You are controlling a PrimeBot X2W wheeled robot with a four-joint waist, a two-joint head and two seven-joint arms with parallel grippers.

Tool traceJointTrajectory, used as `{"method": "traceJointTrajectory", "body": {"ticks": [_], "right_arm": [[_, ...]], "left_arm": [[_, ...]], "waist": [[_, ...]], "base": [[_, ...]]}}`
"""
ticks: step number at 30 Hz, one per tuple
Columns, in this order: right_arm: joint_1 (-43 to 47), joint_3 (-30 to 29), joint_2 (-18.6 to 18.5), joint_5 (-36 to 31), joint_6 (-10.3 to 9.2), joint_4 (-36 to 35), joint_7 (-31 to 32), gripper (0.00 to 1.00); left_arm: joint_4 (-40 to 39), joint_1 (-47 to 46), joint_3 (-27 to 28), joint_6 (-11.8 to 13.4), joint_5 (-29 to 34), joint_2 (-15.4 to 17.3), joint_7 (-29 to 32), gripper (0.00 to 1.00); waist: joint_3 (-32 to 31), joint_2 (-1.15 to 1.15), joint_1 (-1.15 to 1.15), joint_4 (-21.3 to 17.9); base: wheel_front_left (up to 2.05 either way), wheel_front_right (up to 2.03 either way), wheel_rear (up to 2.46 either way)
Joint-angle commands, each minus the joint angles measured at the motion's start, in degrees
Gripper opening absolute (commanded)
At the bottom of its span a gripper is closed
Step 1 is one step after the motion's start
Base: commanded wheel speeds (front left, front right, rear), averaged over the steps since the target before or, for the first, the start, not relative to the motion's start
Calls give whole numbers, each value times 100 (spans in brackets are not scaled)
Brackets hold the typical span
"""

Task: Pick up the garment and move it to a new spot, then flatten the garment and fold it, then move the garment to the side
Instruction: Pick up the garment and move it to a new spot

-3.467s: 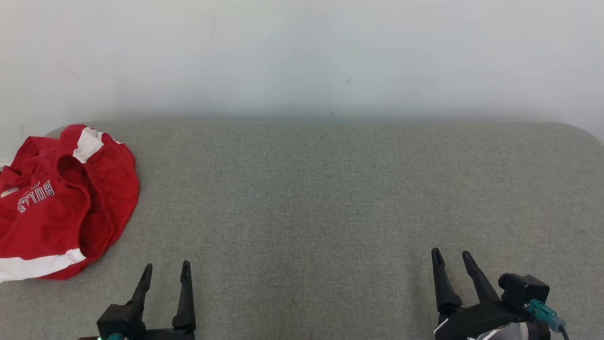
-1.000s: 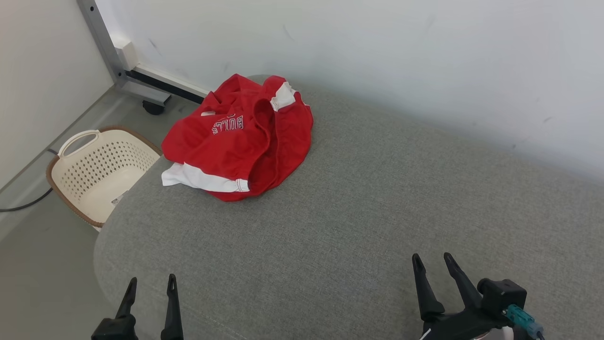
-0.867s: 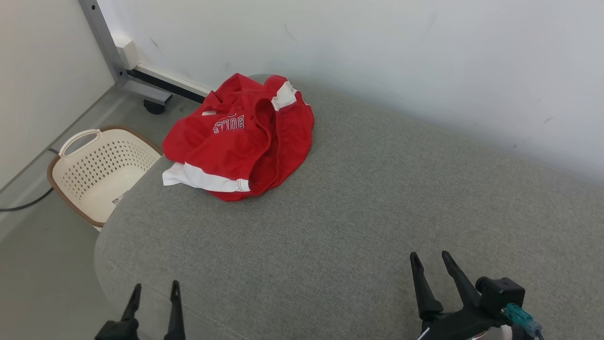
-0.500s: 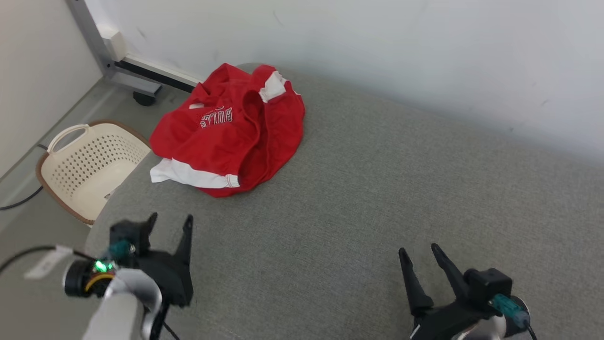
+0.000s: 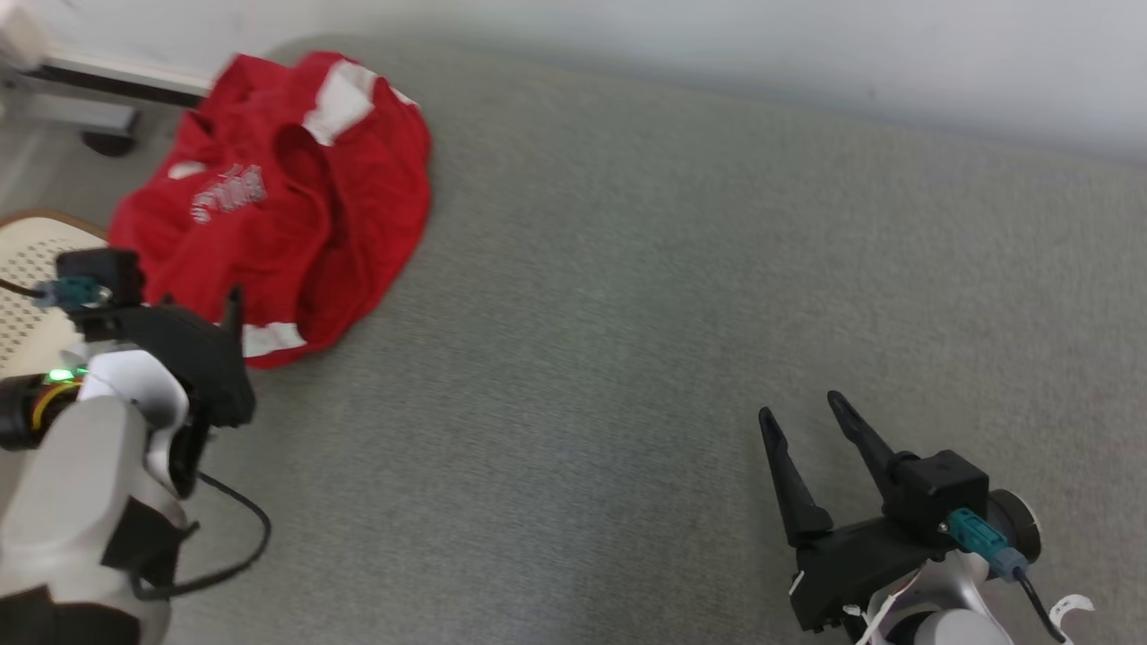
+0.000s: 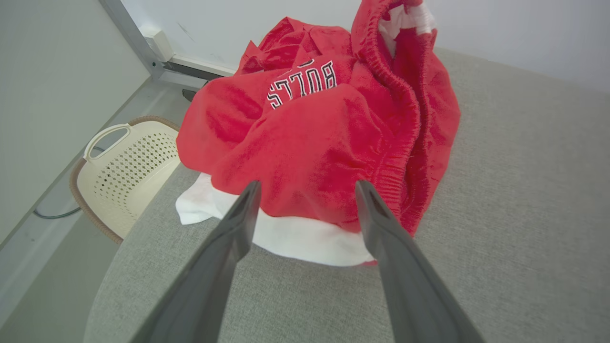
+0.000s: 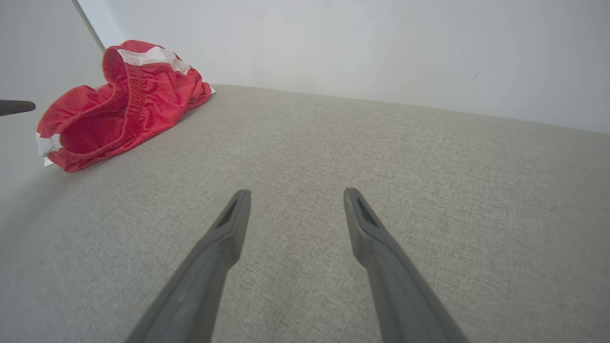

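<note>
Both spread wide: left tool (image 6: 307, 183) before the garment (image 6: 310, 133), right tool (image 7: 296, 191) well apart; basket (image 6: 143, 162) on floor (image 6: 33, 286).

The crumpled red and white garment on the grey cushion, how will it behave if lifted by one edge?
The red and white fabric garment will probably go limp and hang in folds, since it lies in soft creases. It looks thin, so likely light for its size. Its gathered elastic waistband looks thicker, perhaps a surer hold for the open left tool.

garment (image 6: 310, 143): 1 | claws (image 6: 307, 183) (image 5: 799, 405): 2 | basket (image 6: 125, 177): 1 | grey cushion (image 5: 627, 313): 1
</note>
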Motion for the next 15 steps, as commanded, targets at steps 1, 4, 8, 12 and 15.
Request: {"method": "traceJointTrajectory", "body": {"ticks": [1,4,8,12,15], "right_arm": [[66,-45,-14,-56,-12,-137,48,100],[106,-114,-14,-109,-12,-337,134,100],[115,-159,-13,-86,-12,-482,145,100],[143,-122,-13,21,-12,-427,84,100],[80,-41,-10,113,-12,-322,21,100]], "left_arm": [[148,-222,37,97,-9,98,27,100],[421,-381,44,338,61,144,94,100],[706,-560,107,597,49,237,112,79],[894,-651,25,739,144,222,41,0],[987,-670,-28,813,186,292,7,0]], "waist": [[833,-1,-1,-754],[1012,-1,-1,-823],[1139,-1,-1,-846],[1040,-1,-1,-778],[871,-1,-1,-722]], "base": [[0,0,0],[0,0,0],[0,0,0],[0,0,0],[0,0,0]]}}
